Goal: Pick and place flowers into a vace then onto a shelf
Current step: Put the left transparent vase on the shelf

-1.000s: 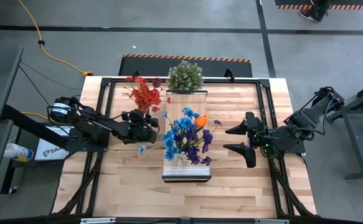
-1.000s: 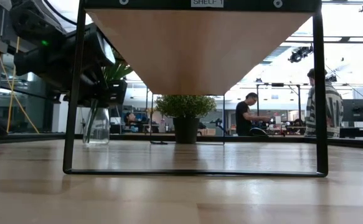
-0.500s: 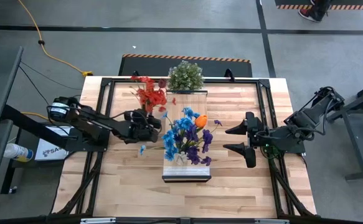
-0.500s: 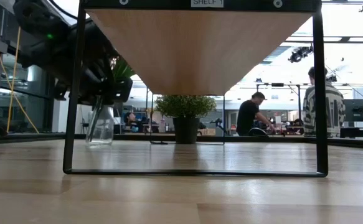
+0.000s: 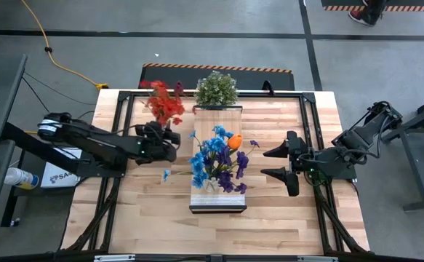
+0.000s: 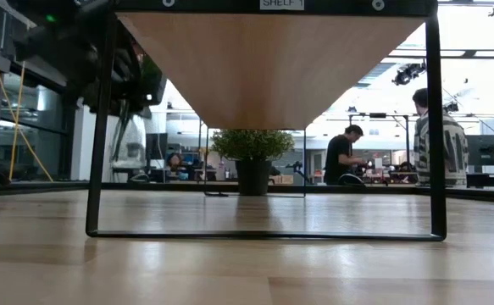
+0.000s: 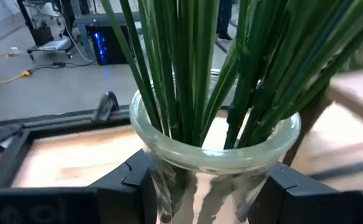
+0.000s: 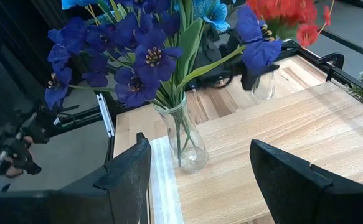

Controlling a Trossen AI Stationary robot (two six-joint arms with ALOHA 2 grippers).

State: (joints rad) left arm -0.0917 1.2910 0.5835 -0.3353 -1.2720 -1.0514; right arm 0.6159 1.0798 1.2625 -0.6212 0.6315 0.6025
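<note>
My left gripper [image 5: 165,143] is shut on a clear glass vase [image 7: 218,155] that holds the red flowers [image 5: 166,105] on green stems. It hangs left of the shelf [image 5: 218,117], a raised light wood plank. A second glass vase [image 8: 188,144] with blue, purple and one orange flower [image 5: 217,159] stands by its base on the shelf. My right gripper [image 5: 278,163] is open and waits right of the shelf, level with that vase. In the low view the held vase [image 6: 130,146] shows behind the shelf's black leg. My left gripper pinches the vase's neck [image 7: 169,180] just under the rim, one finger [image 7: 126,186] on each side. The fingers come in level from the table's left. The vase is lifted clear of the table and stands close to upright, the stems rising out of its mouth.
A bushy green potted plant [image 5: 216,89] stands at the shelf's far end. The shelf's black metal frame [image 6: 101,127] has legs down to the tabletop, with open room beneath the plank. People show in the room beyond the table. Bare tabletop lies near the front edge [image 5: 146,218].
My left gripper has lifted the vase of red flowers off the table, tipping it briefly on the way. It rose almost straight up. The red blooms have shifted left and farther back. My right arm has kept still.
</note>
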